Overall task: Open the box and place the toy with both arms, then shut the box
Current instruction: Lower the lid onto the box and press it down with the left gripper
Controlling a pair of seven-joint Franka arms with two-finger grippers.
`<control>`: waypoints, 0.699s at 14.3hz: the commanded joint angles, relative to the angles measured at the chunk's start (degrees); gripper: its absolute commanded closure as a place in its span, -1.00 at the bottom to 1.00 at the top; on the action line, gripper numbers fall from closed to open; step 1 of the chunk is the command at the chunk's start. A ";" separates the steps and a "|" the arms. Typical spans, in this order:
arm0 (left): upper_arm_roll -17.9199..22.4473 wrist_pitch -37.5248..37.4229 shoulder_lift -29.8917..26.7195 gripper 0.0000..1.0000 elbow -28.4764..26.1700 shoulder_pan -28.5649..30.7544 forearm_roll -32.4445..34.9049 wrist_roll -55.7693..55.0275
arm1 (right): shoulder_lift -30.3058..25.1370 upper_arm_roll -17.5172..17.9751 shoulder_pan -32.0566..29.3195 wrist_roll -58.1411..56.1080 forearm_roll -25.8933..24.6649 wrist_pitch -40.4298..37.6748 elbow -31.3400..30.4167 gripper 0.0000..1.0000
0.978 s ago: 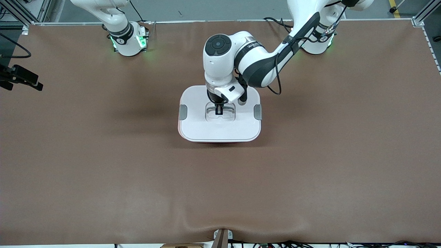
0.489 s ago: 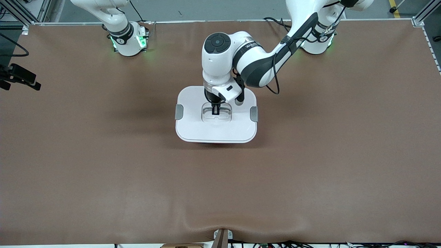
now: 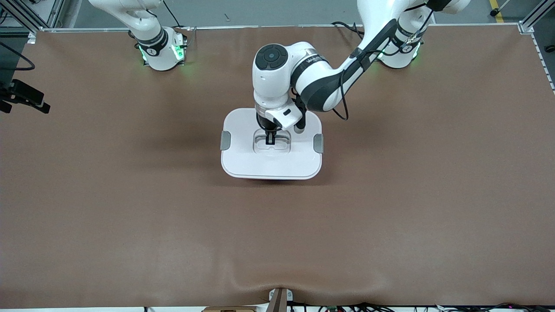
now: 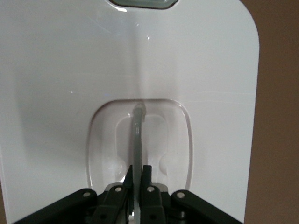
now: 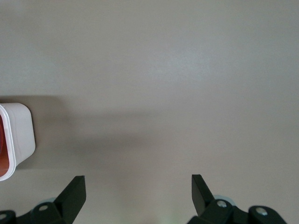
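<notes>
The box's white lid (image 3: 271, 167) with grey side clips lies level at the table's middle and hides the tub, except for a thin dark-red strip at its near edge. My left gripper (image 3: 270, 139) reaches straight down into the lid's recess. In the left wrist view, the left gripper (image 4: 138, 170) is shut on the clear centre handle (image 4: 138, 135). My right gripper (image 5: 138, 186) hangs open over bare table with nothing between its fingers. One corner of the box (image 5: 18, 135), white rim over pink, shows at the edge of that view. The toy is out of view.
Brown cloth covers the table (image 3: 390, 216), with a raised fold at its near edge (image 3: 277, 284). Both green-lit arm bases (image 3: 162, 52) stand along the edge farthest from the front camera. A black device (image 3: 24, 97) juts in at the right arm's end.
The left gripper and the lid have shifted slightly toward the right arm's end of the table. Less of the pink tub shows under the lid's edge. The right arm's fingers stay wide apart.
</notes>
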 commanded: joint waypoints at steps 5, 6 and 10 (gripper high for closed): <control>0.36 0.74 0.77 1.00 0.10 -0.74 4.46 -1.92 | -0.49 0.03 -0.30 -0.71 0.18 -1.43 0.39 -1.00; 0.36 0.74 0.95 1.00 0.10 -0.83 4.64 -2.19 | -0.49 0.03 -0.22 -0.71 0.18 -1.43 0.39 -1.00; 0.36 0.74 0.95 1.00 0.19 -0.74 4.65 -4.20 | -0.49 0.03 -0.39 -0.88 0.61 -2.40 0.39 -1.00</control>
